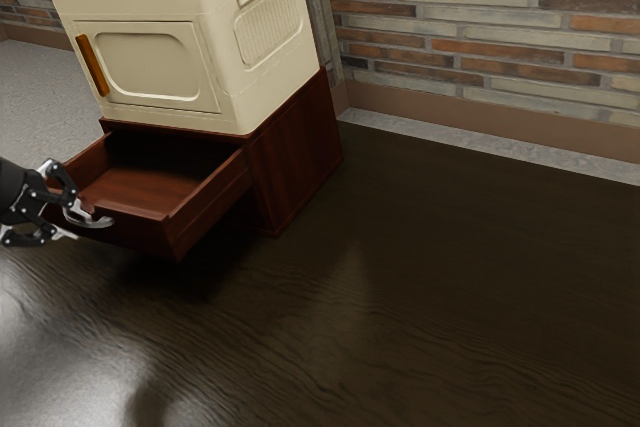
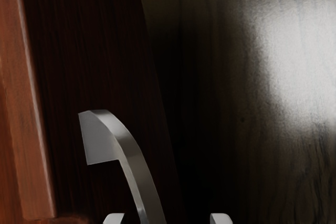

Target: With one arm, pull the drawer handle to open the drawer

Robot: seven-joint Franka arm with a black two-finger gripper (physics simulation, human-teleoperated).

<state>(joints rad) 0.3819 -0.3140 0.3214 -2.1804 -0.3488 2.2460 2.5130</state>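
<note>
At the exterior view's left edge, my gripper (image 1: 70, 215) is at the front of the drawer (image 1: 150, 233), beside its metal handle (image 1: 97, 221). The drawer stands well out of the dark red cabinet (image 1: 295, 162), its inside visible. In the wrist view, my gripper (image 2: 168, 219) has its two fingertips wide apart. The curved silver handle (image 2: 131, 155) runs down between them, nearer one fingertip, with a gap to the other. It is fixed to the dark drawer front (image 2: 97, 51). The gripper is open around the handle, whose far end is out of sight.
A cream box (image 1: 240, 57) with rails on top and an orange handle (image 1: 92, 65) on its front door rests on the cabinet. Dark wood surface (image 1: 420, 277) extends in front and to the exterior view's right. Behind stands a brick wall (image 1: 480, 37).
</note>
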